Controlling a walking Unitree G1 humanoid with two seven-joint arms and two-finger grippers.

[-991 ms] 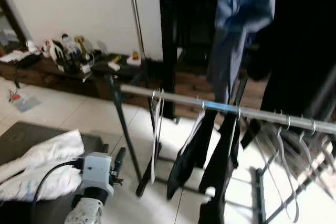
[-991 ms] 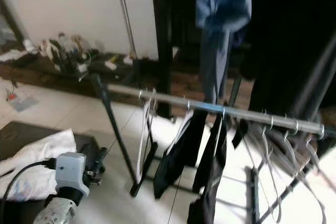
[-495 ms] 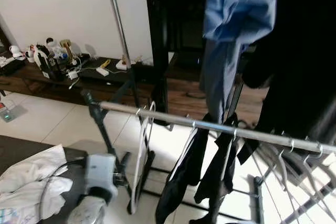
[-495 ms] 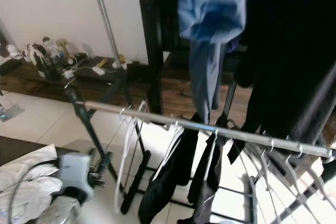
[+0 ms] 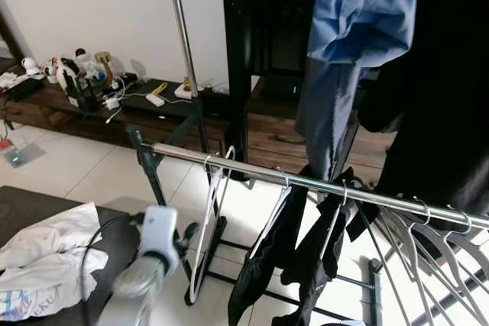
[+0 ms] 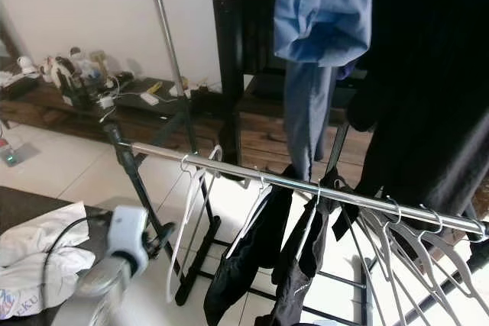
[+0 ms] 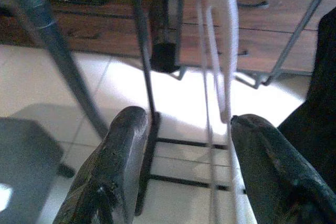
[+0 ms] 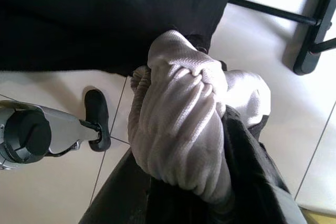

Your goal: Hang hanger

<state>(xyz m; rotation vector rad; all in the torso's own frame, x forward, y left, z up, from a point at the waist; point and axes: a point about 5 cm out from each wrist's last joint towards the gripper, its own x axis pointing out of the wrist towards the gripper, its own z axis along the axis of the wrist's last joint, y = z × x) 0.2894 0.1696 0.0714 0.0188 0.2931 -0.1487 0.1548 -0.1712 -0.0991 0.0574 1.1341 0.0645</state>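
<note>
A white hanger (image 5: 202, 242) hangs by its hook near the left end of the silver rail (image 5: 306, 182). My left gripper (image 5: 189, 233) is low beside that hanger and open; in the left wrist view the white hanger (image 7: 218, 66) stands just ahead of the open left gripper (image 7: 186, 121), touching neither finger. Black garments (image 5: 267, 265) hang further along the rail, and several bare hangers (image 5: 428, 242) crowd its right end. In the right wrist view my right gripper (image 8: 189, 192) is shut on a bunched grey cloth (image 8: 178, 129), below dark fabric.
The rack's dark leg (image 5: 157, 181) and upright pole (image 5: 183, 43) stand close to my left arm. White clothes (image 5: 46, 257) lie on a dark surface at the left. A cluttered low wooden shelf (image 5: 84, 85) and a black speaker (image 5: 237, 59) are behind. A blue shirt (image 5: 359, 13) hangs overhead.
The camera has shifted, with the rack now nearer the middle. My left arm has risen and come in closer to the white hanger.
</note>
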